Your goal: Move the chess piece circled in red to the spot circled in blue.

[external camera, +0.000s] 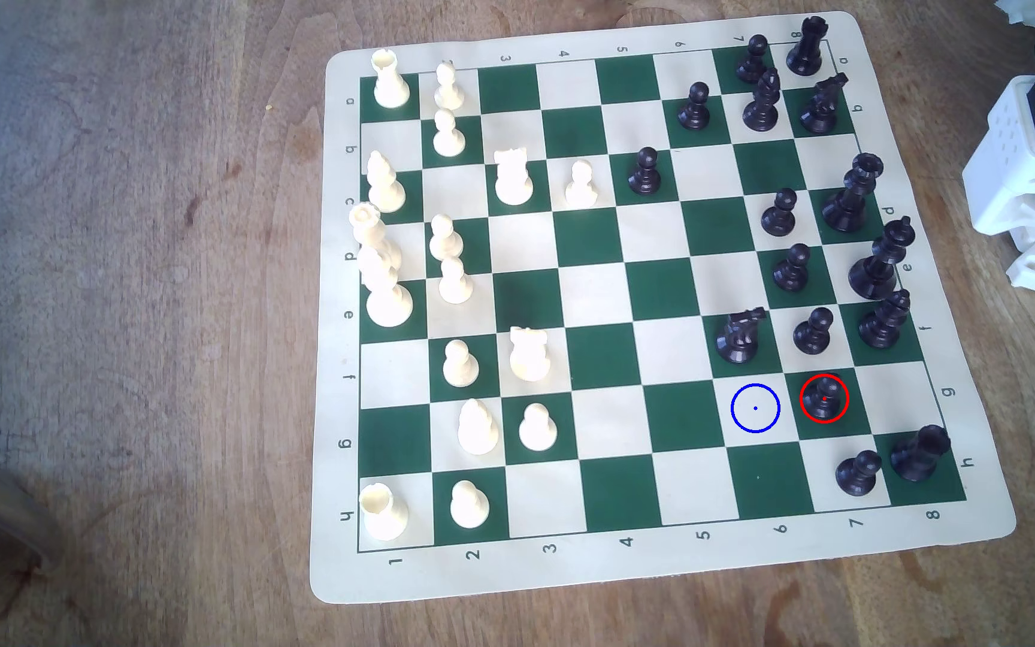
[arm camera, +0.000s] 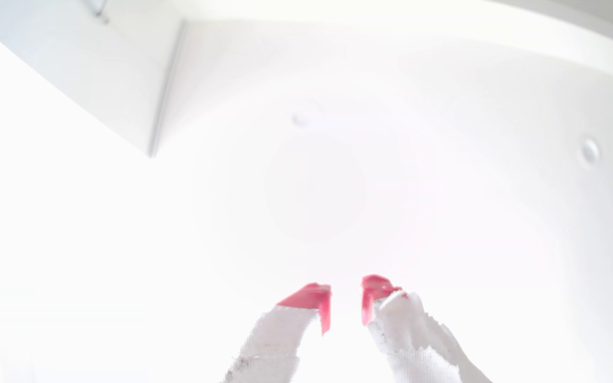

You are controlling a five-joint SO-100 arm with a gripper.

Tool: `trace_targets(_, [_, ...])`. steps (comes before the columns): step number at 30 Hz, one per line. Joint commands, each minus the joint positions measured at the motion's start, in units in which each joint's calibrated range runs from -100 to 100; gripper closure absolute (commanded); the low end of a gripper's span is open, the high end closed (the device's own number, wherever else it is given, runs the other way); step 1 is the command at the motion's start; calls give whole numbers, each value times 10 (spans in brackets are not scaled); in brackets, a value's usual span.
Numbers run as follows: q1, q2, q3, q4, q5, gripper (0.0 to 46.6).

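Wooden tabletop (external camera: 129, 311) carried the chessboard (external camera: 627, 560), where the red-ringed black pawn (external camera: 824, 398) stood on green, the blue-ringed cream square (external camera: 755, 408) just at its nine o'clock, while the gripper (arm camera: 346, 298) gaped slightly, empty.

Pawn (external camera: 824, 398) on board (external camera: 621, 563), spot (external camera: 755, 408) just at its 9 o'clock (exterior view); knight (external camera: 739, 336) at spot's 12; board on table (external camera: 129, 311).
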Motion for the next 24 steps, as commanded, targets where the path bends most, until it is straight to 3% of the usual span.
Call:
trace_targets(1, [-3,0,9,-10,1,430])
trace_targets(21, [-3,0,9,-10,1,430])
trace_targets(24, [-4,-1,9,45,-4,464])
